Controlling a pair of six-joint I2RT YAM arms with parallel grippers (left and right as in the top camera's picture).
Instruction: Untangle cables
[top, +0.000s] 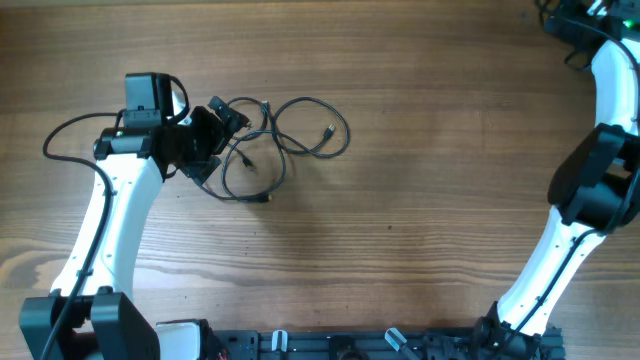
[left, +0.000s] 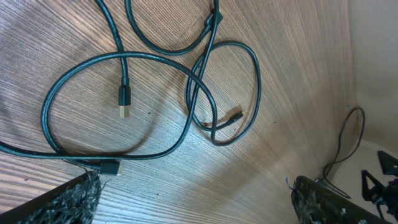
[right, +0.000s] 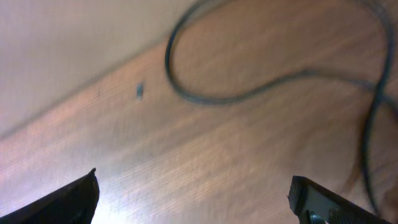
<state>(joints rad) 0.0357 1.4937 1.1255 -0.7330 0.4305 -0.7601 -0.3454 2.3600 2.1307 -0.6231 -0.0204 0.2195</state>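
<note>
While both arms' fingers gape empty, thin glossy black cables (left: 155, 81) loop across grainy wood.

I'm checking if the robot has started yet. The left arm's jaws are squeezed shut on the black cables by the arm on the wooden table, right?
Not quite. The left gripper has its jaws wide open and holds nothing; the left wrist view shows the black cables lying loose between and beyond them. They are indeed by that arm on the wooden table.
</note>
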